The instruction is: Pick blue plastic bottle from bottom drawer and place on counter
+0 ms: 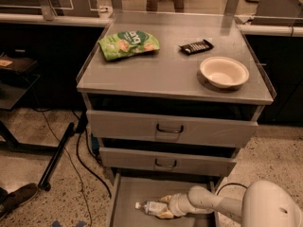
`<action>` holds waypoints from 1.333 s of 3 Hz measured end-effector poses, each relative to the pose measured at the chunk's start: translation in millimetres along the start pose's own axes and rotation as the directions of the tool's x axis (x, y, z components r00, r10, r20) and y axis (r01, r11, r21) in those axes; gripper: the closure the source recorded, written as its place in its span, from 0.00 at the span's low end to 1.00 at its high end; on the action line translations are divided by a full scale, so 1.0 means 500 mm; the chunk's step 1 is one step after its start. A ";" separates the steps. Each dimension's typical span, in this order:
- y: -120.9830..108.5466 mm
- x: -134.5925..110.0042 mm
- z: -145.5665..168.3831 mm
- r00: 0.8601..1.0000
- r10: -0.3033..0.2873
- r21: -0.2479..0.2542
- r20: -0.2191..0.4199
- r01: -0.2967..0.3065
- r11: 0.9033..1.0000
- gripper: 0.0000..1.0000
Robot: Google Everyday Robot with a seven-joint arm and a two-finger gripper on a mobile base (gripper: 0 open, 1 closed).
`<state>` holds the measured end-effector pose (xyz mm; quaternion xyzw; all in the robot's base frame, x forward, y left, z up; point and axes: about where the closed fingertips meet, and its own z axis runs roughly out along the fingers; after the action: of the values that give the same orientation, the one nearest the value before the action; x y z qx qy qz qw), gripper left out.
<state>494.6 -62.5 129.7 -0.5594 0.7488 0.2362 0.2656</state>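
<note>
One gripper [165, 207] low in bottom drawer [129, 193]

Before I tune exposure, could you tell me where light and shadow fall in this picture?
Camera view: the counter is brightly, evenly lit, with a soft shadow beside the bowl; the bottom drawer sits in dimmer light under the upper drawers, where the gripper is at the blue plastic bottle; the whole view has a warm tint.

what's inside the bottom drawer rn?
In the bottom drawer: the blue plastic bottle on its side, cap left, end effector at its base end. Rear part, under the middle drawer, is hidden.
</note>
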 end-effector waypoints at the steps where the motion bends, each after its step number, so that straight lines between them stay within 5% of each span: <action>1: 0.000 0.000 0.000 1.000 0.000 0.000 0.000 0.000 1.000 0.89; 2: 0.000 0.000 0.000 1.000 0.000 0.000 0.000 0.000 1.000 1.00; 3: 0.005 -0.003 -0.006 1.000 0.014 0.000 0.017 -0.014 1.000 1.00; 4: 0.008 -0.014 -0.076 0.996 0.084 0.060 0.042 -0.087 0.994 1.00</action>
<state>487.2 -81.1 162.9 -0.5135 0.7737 0.2350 0.2871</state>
